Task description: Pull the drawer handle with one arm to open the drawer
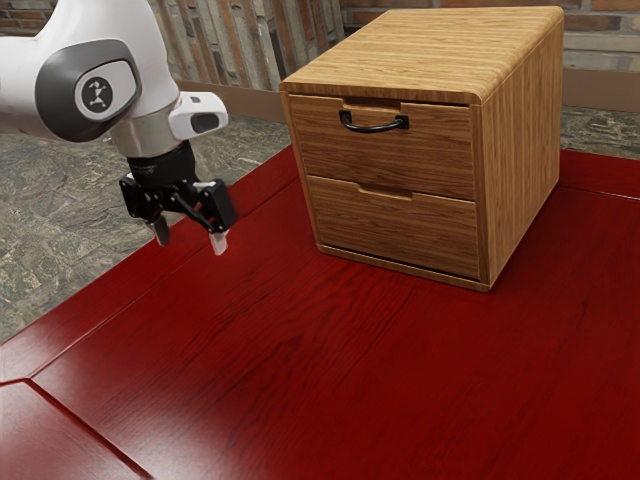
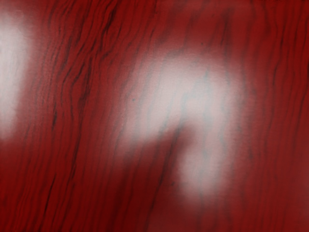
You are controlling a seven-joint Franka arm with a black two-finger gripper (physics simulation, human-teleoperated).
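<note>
A light wooden cabinet (image 1: 520,130) with two drawers stands on the red table at the exterior view's upper right. Its top drawer (image 1: 385,160) carries a black arched handle (image 1: 374,123) and sits flush with the cabinet front; the lower drawer (image 1: 400,225) has no handle. My gripper (image 1: 189,240) hangs open over the table at the exterior view's left, well short of the cabinet and lower than the handle, with nothing between its fingers. The wrist view looks straight down on the glossy red tabletop (image 2: 72,145) with pale reflections.
The red wooden table (image 1: 330,380) stretches wide in front of the cabinet. Beyond its left edge lies a stone floor (image 1: 60,210), and a wall of boards and brick (image 1: 250,40) runs behind.
</note>
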